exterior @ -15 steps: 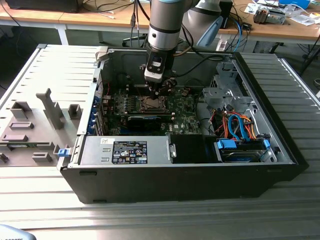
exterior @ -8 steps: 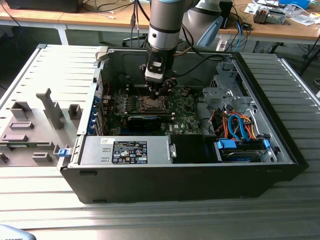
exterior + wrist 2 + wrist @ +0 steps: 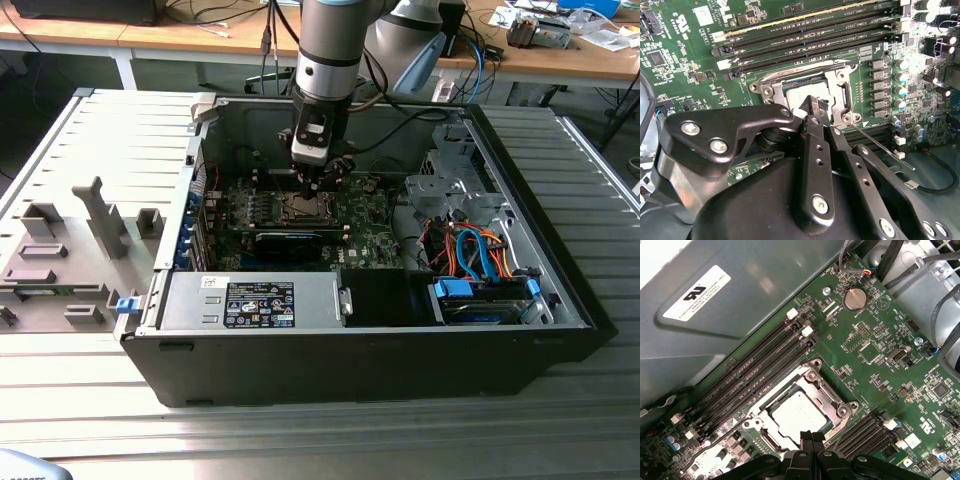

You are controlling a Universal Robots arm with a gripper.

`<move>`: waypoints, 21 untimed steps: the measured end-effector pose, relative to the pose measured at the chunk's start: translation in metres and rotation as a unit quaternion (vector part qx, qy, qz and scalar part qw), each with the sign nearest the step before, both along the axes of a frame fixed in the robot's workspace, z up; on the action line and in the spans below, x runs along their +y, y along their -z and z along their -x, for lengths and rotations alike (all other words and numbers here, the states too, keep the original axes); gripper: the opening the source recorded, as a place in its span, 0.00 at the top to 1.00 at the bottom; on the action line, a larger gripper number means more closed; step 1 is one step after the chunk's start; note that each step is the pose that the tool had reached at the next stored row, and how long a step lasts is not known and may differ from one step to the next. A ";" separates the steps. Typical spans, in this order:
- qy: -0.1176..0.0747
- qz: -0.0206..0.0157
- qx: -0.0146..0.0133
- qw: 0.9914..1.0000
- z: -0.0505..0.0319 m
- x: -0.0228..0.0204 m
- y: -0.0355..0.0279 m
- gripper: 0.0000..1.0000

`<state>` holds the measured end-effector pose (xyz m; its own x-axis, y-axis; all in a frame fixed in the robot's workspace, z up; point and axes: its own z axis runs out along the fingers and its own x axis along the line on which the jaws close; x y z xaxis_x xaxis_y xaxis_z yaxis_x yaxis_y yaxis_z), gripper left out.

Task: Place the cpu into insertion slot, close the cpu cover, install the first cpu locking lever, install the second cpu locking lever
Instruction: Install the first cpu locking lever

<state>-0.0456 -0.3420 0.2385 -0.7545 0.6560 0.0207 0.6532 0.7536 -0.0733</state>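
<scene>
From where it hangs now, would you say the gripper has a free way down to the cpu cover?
Probably yes. The gripper hangs right over the socket, its fingertips together, and the cpu cover lies closed around the cpu with nothing between them. The memory slots sit off to one side.

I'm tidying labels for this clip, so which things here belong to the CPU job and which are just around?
Belongs to the job:
- silvery-grey square cpu, lying in the socket
- metal-rimmed insertion slot
- silvery frame-shaped cpu cover
- thin wire locking lever
- black gripper, fingertips together just above the cpu

Just around:
- long black memory slots
- round silver coin battery
- orange and blue cables
- grey fixture tray
</scene>
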 end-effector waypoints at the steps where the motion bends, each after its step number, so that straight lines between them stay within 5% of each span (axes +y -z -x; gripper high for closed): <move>1: -0.002 0.000 0.000 1.000 0.0000 0.0000 0.0000 0.89; 21: -0.067 0.000 0.000 0.998 0.0000 0.0000 0.0000 0.89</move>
